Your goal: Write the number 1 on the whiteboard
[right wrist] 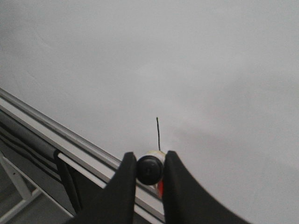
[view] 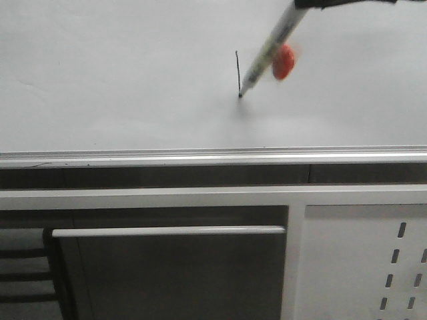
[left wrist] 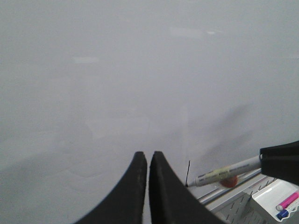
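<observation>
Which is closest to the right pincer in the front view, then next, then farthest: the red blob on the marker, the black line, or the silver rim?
Measured from the right pincer, which is up in the top right corner:
1. Red blob, just below, on the marker.
2. Black line, the number 1, further left by the marker's tip.
3. Silver rim, along the whiteboard's lower edge.

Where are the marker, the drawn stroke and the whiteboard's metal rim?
marker [view: 270, 48]: front view, middle of its barrel.
number 1 [view: 237, 72]: front view, midway along the stroke.
whiteboard [view: 200, 159]: front view, on the silver rim along its lower edge.
</observation>
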{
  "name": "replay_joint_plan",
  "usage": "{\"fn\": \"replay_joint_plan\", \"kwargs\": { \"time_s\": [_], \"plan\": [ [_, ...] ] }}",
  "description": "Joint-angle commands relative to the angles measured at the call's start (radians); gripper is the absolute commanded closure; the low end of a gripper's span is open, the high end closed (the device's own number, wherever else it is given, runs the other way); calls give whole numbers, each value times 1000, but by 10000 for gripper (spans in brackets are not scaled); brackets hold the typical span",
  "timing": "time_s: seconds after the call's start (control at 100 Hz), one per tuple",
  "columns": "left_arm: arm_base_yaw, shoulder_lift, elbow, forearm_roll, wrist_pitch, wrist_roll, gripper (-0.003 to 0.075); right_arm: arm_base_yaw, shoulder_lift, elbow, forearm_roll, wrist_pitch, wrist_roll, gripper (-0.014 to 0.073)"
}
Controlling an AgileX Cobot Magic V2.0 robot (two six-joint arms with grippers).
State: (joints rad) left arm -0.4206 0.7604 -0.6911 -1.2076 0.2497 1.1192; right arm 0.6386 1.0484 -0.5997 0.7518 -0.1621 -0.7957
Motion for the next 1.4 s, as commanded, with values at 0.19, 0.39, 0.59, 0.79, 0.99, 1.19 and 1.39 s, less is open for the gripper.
{"fn": "replay_joint_plan", "kwargs": {
  "time_s": [0.19, 0.39, 0.59, 0.79, 0.99, 1.19, 1.39],
  "plan": [
    [2, -5, -27, -3, -15, -5, 741, 57, 2, -38, -17, 86, -12, 636],
    [2, 41, -27, -5, 132, -5, 741, 88, -183, -70, -5, 294, -10, 636],
    [-34, 163, -27, -160, 377, 231, 740, 1, -210, -186, -5, 604, 16, 636],
    [-137, 268, -29, -201, 459, 375, 738, -80, -197, -270, -5, 717, 25, 636],
    [-231, 348, -61, -194, 460, 419, 738, -85, -136, -317, -5, 791, 25, 636],
    [-257, 386, -95, -149, 437, 419, 738, -85, -89, -343, -3, 810, 25, 637],
    [-257, 386, -95, -128, 416, 419, 587, -85, -89, -347, -3, 802, 25, 637]
  ]
}}
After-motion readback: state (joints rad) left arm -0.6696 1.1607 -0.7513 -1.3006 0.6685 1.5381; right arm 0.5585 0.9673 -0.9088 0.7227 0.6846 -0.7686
